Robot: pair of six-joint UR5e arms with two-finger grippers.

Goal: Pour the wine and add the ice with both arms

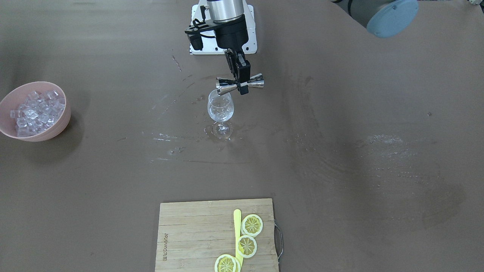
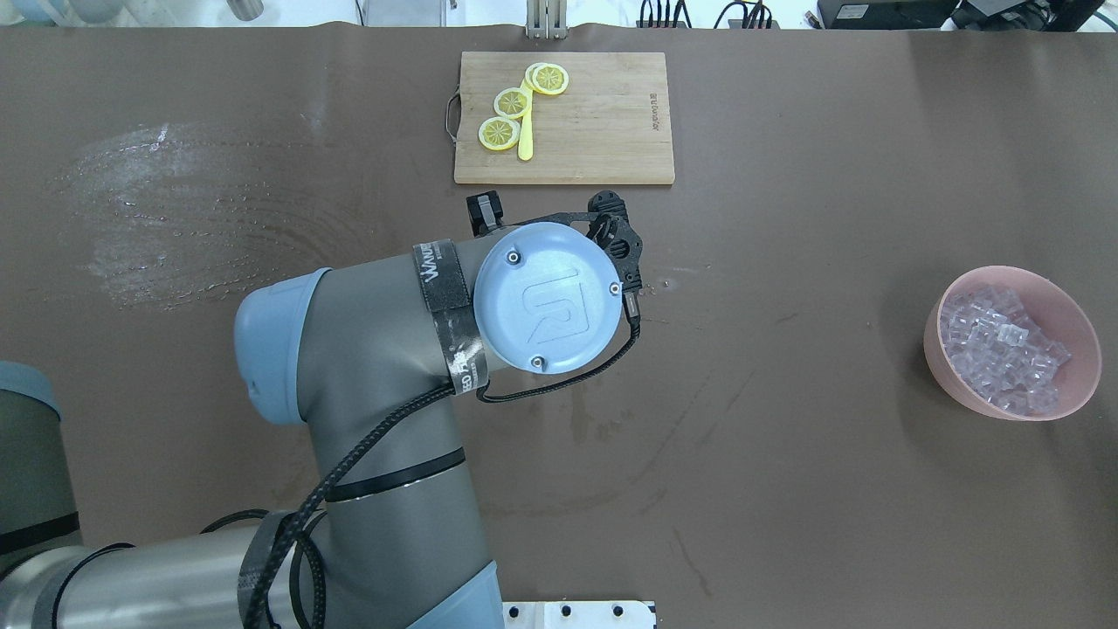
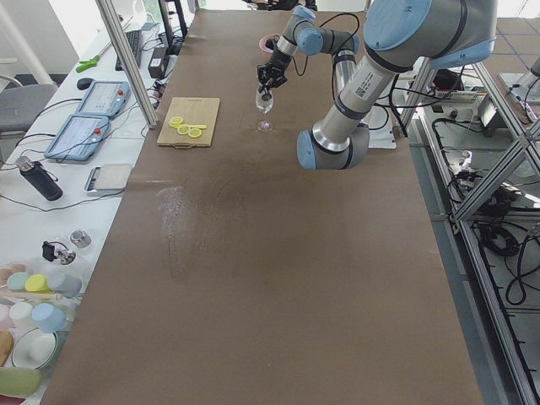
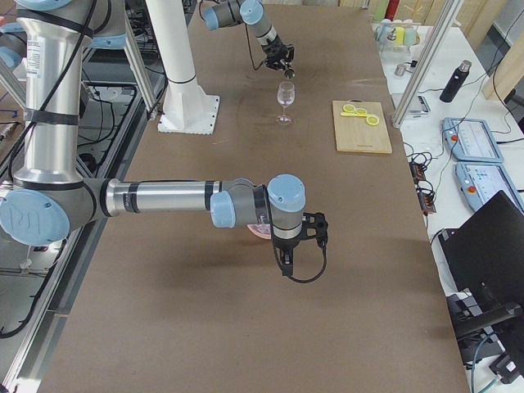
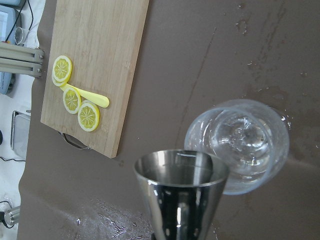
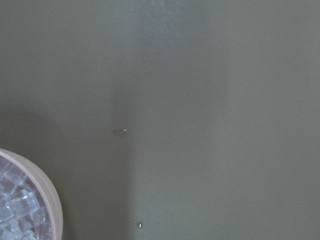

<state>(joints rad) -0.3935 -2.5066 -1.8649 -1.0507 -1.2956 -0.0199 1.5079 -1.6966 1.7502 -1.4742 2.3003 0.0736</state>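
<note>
The left fingers are clamped on the waist of a steel jigger. It lies tipped on its side, with one mouth just over the rim of the wine glass standing directly below the fingers. By my reckoning this is the pour itself, at or near its end. The cup looks empty from the wrist view, though I can't make out any stream. Something clear sits in the glass, but its level is hard to read.

Next the jigger wants righting and carrying off sideways without knocking the rim, and then the ice has its turn. The ice is heaped in a pink bowl on the desk, well off to the side of the left fingers and close beneath the right arm.

That arm's fingers are lost under its wrist in the only view that catches it, so I cannot tell whether they are apart or together. Its own camera shows only the bowl's edge and some desk. From overhead, the left arm's wrist hides both glass and jigger.
</note>
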